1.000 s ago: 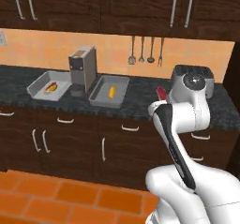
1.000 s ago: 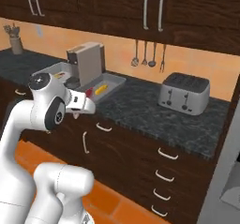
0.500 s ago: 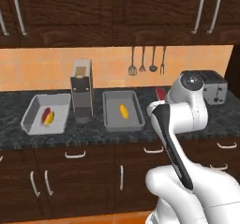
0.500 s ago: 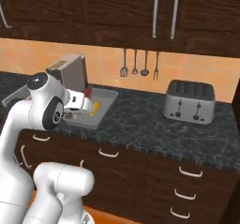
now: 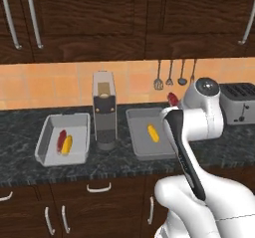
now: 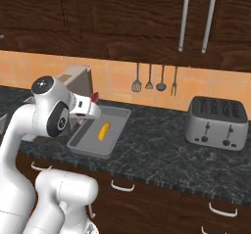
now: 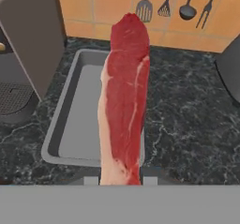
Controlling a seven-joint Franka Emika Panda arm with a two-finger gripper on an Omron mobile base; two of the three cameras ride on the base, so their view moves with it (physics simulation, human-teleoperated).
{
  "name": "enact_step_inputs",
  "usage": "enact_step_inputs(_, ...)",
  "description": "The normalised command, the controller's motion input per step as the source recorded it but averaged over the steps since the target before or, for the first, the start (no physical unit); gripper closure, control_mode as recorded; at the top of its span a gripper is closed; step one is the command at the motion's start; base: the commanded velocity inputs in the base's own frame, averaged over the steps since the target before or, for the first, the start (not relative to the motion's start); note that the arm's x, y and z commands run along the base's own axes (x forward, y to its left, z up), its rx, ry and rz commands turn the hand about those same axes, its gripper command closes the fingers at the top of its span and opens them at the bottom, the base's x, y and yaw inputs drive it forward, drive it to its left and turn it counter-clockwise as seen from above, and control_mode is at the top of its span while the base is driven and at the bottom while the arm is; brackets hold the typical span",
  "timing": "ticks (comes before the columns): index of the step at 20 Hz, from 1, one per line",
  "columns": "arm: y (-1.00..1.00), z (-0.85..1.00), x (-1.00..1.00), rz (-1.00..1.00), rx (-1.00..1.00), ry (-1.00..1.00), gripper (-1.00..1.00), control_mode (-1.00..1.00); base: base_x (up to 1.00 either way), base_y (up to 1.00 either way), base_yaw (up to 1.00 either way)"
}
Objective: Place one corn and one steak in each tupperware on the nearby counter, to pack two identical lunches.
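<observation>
Left tupperware (image 5: 47, 132), well left of the gripper, holds steak (image 5: 61, 140) and corn (image 5: 66, 144). Right tupperware (image 5: 134, 135), below the gripper (image 7: 121, 174), holds corn (image 5: 153, 133). Fingers clamp the second steak (image 7: 124, 96).

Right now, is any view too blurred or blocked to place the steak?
Hand view: steak looms large and soft-edged, hiding much of the tupperware behind it. Left base view: evenly lit, no glare, but the arm covers that tupperware's right side. Right base view: clear, corn plain.
</observation>
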Motion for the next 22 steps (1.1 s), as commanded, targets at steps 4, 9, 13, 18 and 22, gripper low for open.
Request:
enact_step_inputs(4,0.18,-0.33,0.14,0.04,0.0,0.07,1.0,-1.0,0.21,0.04,0.0)
enact_step_inputs(9,0.18,-0.93,0.63,0.22,0.05,0.21,1.0,-1.0,0.0,0.0,0.0)
enact_step_inputs(13,0.23,-0.4,1.0,0.15,0.0,0.12,1.0,-1.0,0.0,0.0,0.0)
enact_step_inputs(18,0.03,-0.47,0.7,0.1,0.0,0.09,1.0,-1.0,0.0,0.0,0.0)
enact_step_inputs(22,0.03,-0.63,0.36,0.08,0.0,0.1,1.0,-1.0,0.0,0.0,0.0)
